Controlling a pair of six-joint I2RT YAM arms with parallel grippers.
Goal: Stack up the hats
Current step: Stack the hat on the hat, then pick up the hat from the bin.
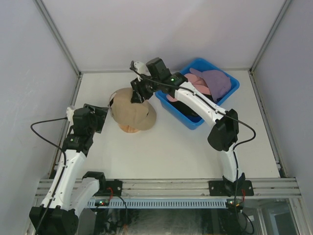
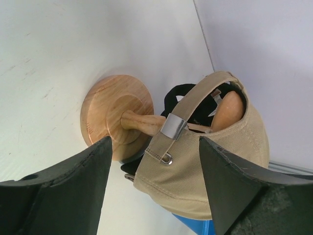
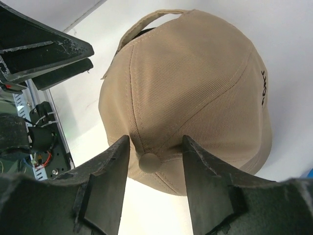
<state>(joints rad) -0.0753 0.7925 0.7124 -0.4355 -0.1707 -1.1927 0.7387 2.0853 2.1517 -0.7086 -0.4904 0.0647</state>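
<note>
**A:** So, which step is this?

**B:** On the white bench, a blue bin at upper right holds a pink hat and a purple hat. Left of centre, the tan cap sits on the wooden stand. The right hand is spread above its crown, and the left hand is spread beside its back strap.

**A:** And next?

**B:** Probably lift clear, then fetch a hat from the bin.

**A:** Do the views differ?

**B:** Only the left wrist shows a black cap underneath. Only the right wrist shows the top button.
</note>
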